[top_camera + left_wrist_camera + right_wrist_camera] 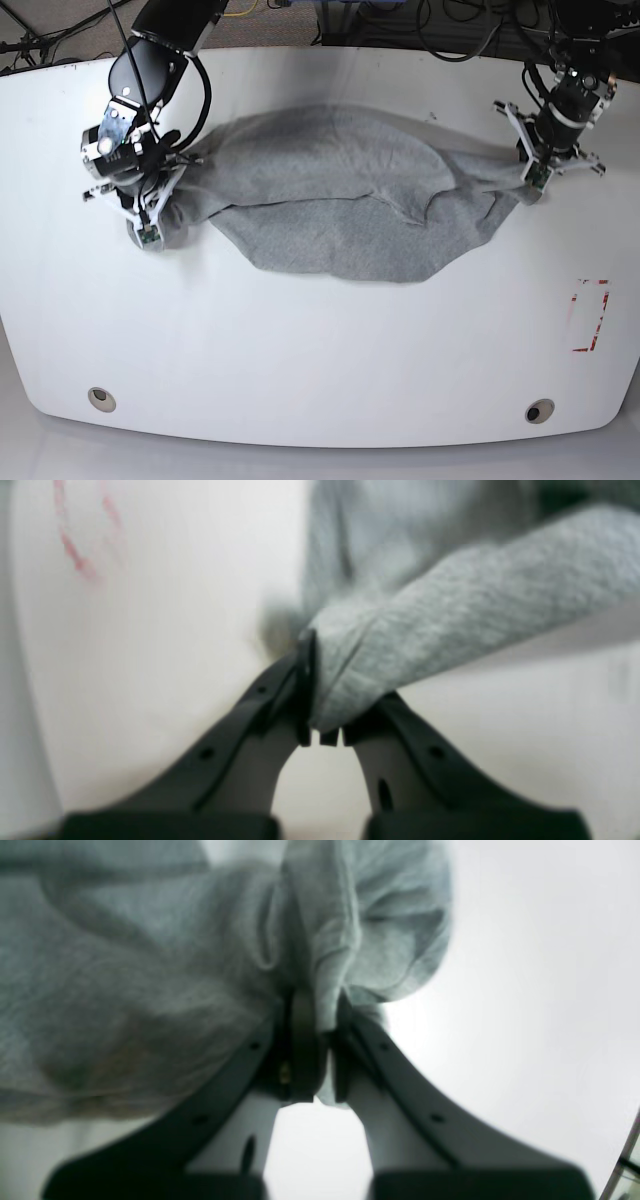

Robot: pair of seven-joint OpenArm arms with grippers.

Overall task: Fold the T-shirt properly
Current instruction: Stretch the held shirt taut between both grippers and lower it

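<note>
we hold the t-shirt (pixel 340 195) at both ends, stretched across the far half of the white table (pixel 300 360). our left gripper (pixel 325 715) is clamped on a rolled bunch of grey cloth at the base view's right end; our right gripper (pixel 320 1050) is pinched tight on a gathered fold at the opposite end, with cloth squeezed between its fingers and spilling past them.

in our judgement the step in hand is spreading or carrying the garment, not yet a clean fold. the next move calls for both arms to travel together at equal tension, so the cloth lies flat before either grip lets go.

the shirt looks heather grey, soft and heavily creased. in the base view it sags in the middle, its near edge curving toward us, with a ridge running across the body and a pucker toward the left gripper. no lettering shows on the visible side. we cannot tell which corners or seams are gripped, since both wrist views are blurred. a red rectangle (pixel 588 316) is marked on the table, well apart from the cloth.
</note>
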